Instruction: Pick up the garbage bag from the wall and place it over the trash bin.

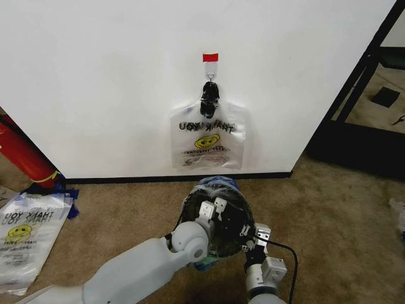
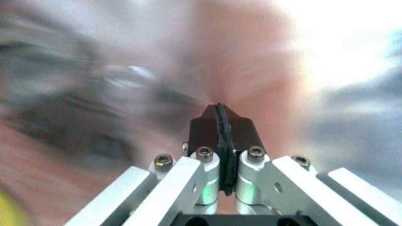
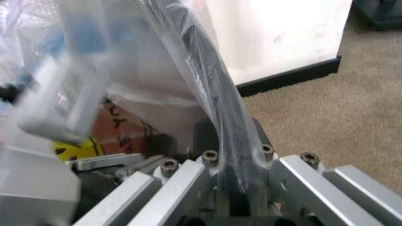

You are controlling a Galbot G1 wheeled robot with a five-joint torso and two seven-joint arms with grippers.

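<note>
- Clear plastic garbage bag (image 1: 216, 215) stretched over the round dark trash bin (image 1: 221, 250) on the carpet, just in front of the wall (image 1: 95, 76); blue-tinted film bunched at the bin's far rim.
- Left gripper (image 1: 212, 209) reaching down into the bin's mouth inside the bag; in the left wrist view (image 2: 223, 123) fingers pressed together with nothing seen between the dark pads, surroundings blurred.
- Right gripper (image 1: 253, 235) at the bin's right rim; in the right wrist view (image 3: 236, 136) fingers closed on the bag's film and the dark rim edge running up between them.
- 1 more bag (image 1: 207, 134) of the same THANK YOU print hanging flat against the wall from a black hook clip (image 1: 209, 96) under a red tape strip (image 1: 210, 57).
- Another printed bag (image 1: 25, 237) flat on the carpet at the left, near a red cylinder (image 1: 22, 152) leaning by the black baseboard (image 1: 177, 178).
</note>
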